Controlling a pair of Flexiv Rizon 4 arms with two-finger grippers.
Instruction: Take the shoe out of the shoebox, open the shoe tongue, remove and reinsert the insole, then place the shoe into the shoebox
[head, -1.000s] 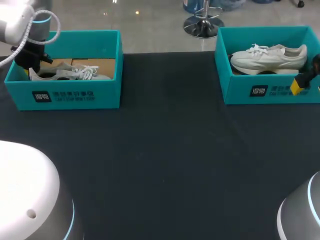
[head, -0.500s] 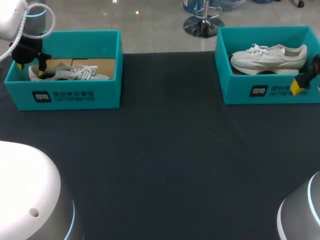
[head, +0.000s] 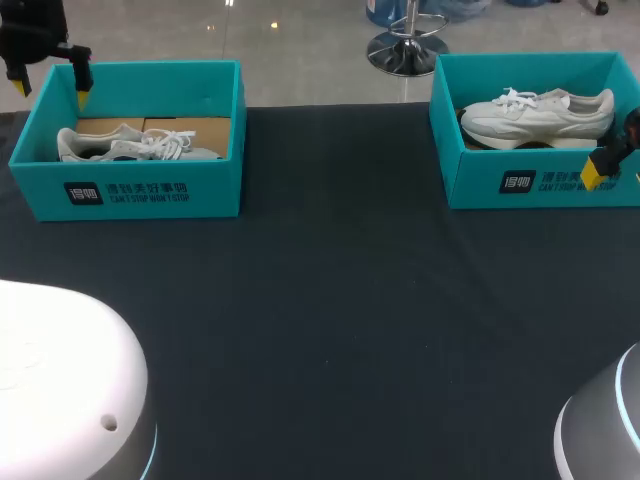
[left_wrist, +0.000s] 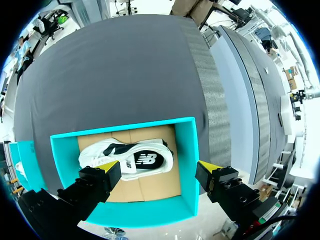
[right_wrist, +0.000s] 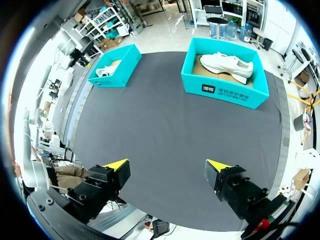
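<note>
The left gripper (head: 48, 88) was held above the left shoebox (head: 140, 190) with its fingers spread wide and nothing between them, having just drawn up and back out of the box. The shoe lay in the box below the spread fingers, untouched. The right gripper (right_wrist: 167, 165), likewise spread and empty, was kept high at the right.

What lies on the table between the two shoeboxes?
Nothing; in the head view, only bare dark table lies between the left shoebox and the right shoebox.
</note>
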